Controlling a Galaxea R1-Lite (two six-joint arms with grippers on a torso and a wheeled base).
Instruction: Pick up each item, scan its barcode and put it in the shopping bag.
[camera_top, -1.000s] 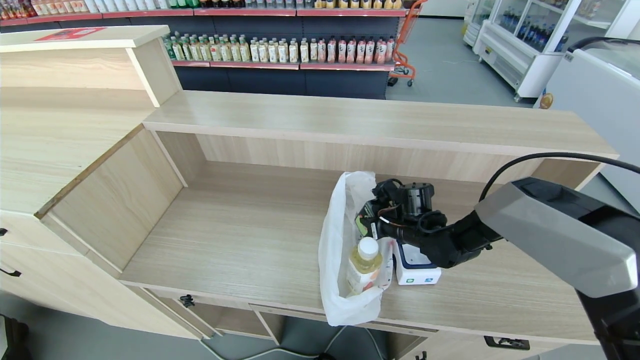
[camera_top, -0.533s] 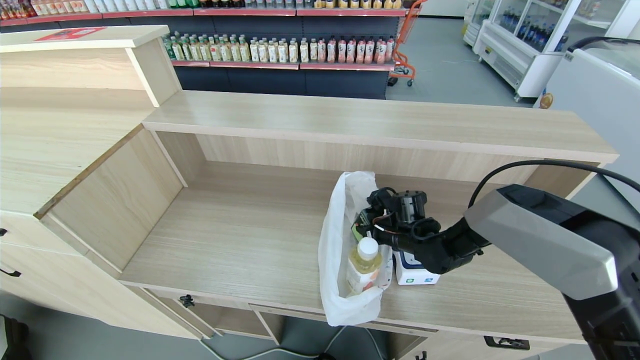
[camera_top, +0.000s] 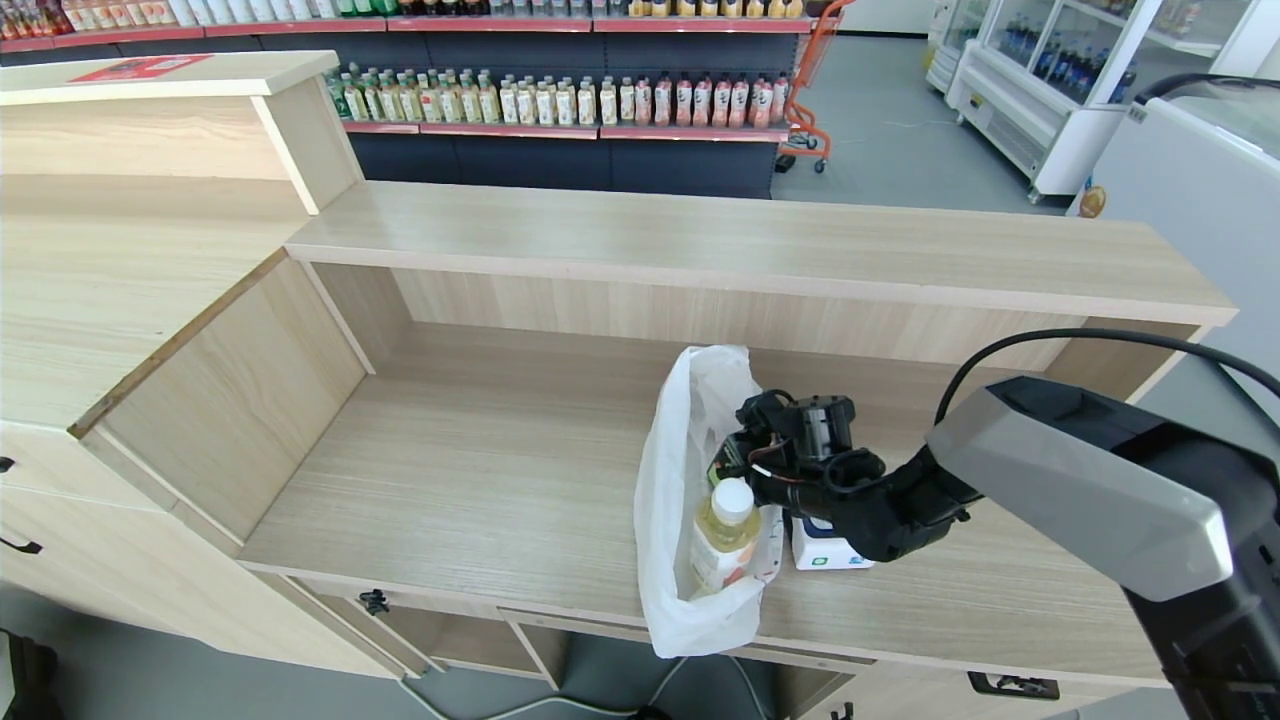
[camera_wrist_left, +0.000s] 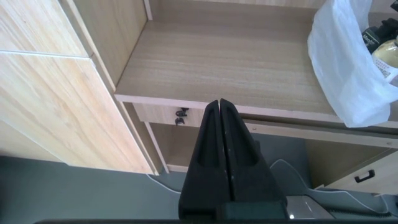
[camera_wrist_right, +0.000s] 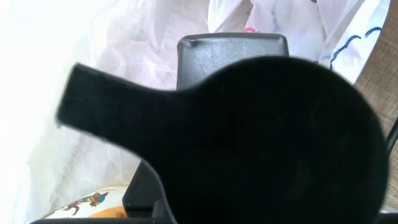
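Over the wooden counter, my right arm had sunk lower in the past second, taking my right claw from above the white shopping bag down into its open mouth. I judged this the dropping-in step for the item in hand, with the scan behind it. The bag stood near the counter's front edge, its plastic pressed close around my wrist. Inside it a pale-yellow drink bottle with a white cap stood upright, just beside my claw. A small white device, probably the scanner, sat on the counter just beside the bag on my right, partly under my arm. The green packet had shown clearly a second ago; now only a sliver of it peeped out at the claw's tip, deeper in the bag. I could not tell whether my right claw was clamped on it or had let go. My left claw hung in front of the counter, pressed together and holding nothing.
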